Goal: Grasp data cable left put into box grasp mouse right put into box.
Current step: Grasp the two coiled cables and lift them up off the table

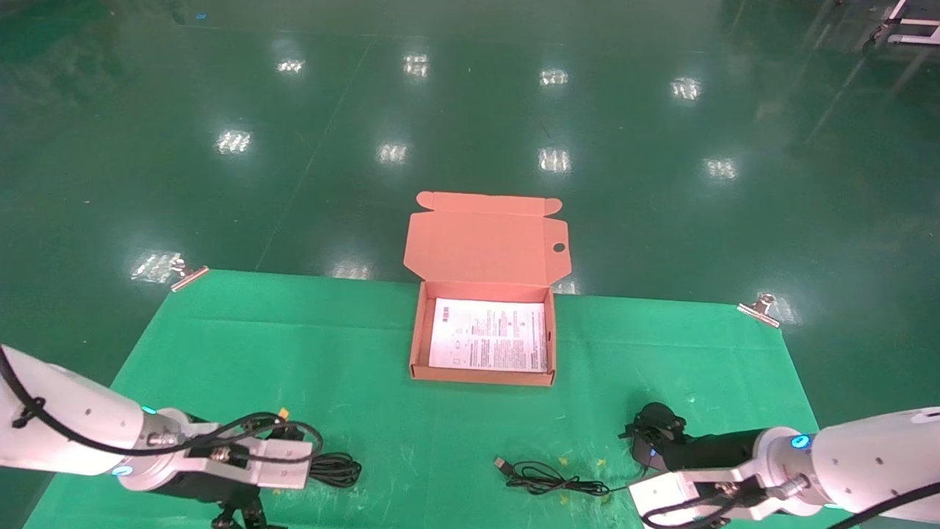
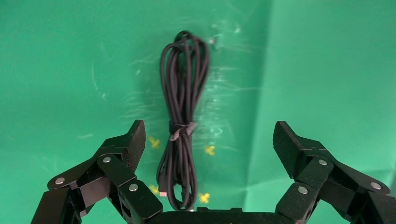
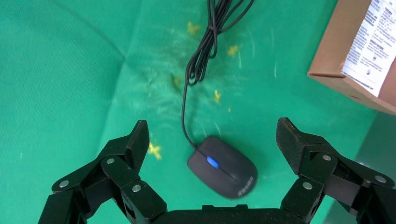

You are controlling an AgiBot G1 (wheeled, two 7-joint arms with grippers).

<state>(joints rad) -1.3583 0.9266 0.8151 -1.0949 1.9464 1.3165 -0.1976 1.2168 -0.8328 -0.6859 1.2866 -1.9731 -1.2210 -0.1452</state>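
The data cable (image 2: 182,116), a tied black bundle, lies flat on the green cloth; in the head view one end (image 1: 334,469) sticks out beside the left wrist. My left gripper (image 2: 208,133) hovers over it, open, the bundle closer to one finger. The black mouse (image 3: 223,167) with a blue-lit wheel lies on the cloth below the fingers of my open right gripper (image 3: 212,130), which does not touch it. Its loose cord (image 1: 547,481) runs left to a USB plug (image 1: 501,463). The salmon-orange box (image 1: 417,334) stands open at the table's middle.
A printed white sheet (image 1: 488,334) lies inside the box, and the lid (image 1: 485,242) stands up behind it. Metal clips (image 1: 189,275) (image 1: 760,308) hold the cloth at the far corners. Yellow marks dot the cloth around both things. Beyond the table is green floor.
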